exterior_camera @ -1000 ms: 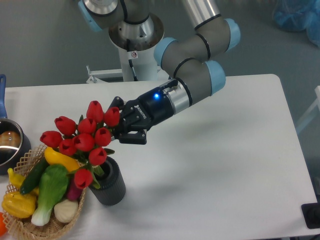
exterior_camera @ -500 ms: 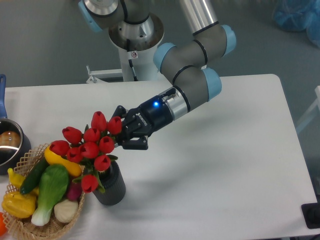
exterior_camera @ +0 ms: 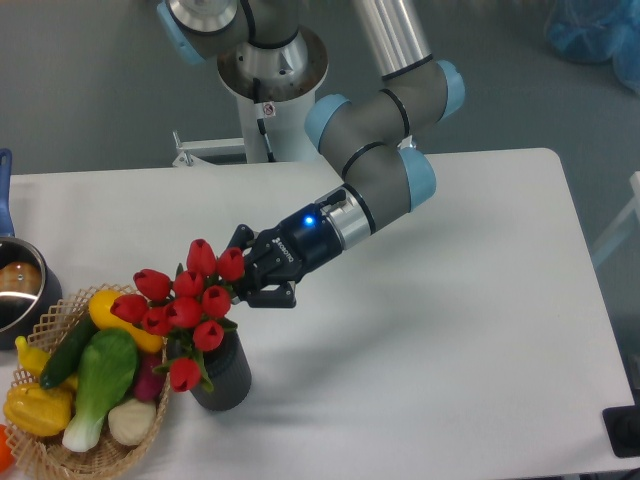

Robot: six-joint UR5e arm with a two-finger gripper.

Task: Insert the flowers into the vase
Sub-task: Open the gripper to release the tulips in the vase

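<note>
Since a second ago the flowers [exterior_camera: 185,308] have sunk lower and shifted right, their red heads now bunched right over the mouth of the vase [exterior_camera: 222,370], stems entering it. The gripper [exterior_camera: 243,279] has followed them down; its black fingers are closed on the bunch beside the top blooms. White lettering on the gripper body is too small to read. Just left of the vase sits a wicker basket [exterior_camera: 40,458] of vegetables, a metal pot [exterior_camera: 19,287] behind it.
</note>
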